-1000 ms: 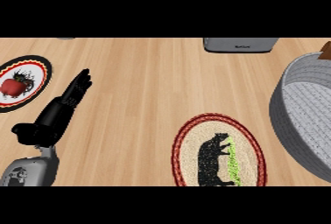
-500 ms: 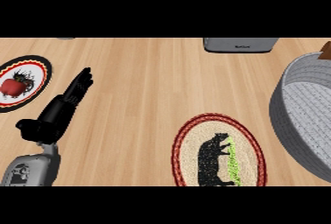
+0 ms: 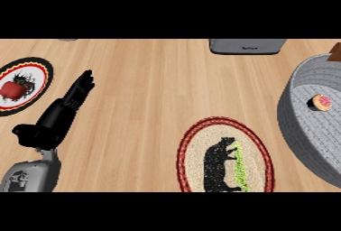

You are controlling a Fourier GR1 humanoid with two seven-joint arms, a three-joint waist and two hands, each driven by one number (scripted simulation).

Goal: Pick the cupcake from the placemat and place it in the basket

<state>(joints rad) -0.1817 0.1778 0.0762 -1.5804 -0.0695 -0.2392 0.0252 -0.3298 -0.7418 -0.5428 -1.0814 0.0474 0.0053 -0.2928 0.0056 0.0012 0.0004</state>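
The cupcake [image 3: 321, 102] already sits inside the basket [image 3: 301, 131] at three o'clock, off the placemat [image 3: 225, 158]. The left hand [image 3: 58, 118], at nine o'clock, has straight fingers holding nothing. Best now: keep clear of the basket. The right hand is out of view.

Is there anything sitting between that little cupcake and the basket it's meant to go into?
Nothing visible does: the cupcake already lies inside the grey basket, off the placemat. The left hand rests open far away across bare counter; the right hand is out of view.
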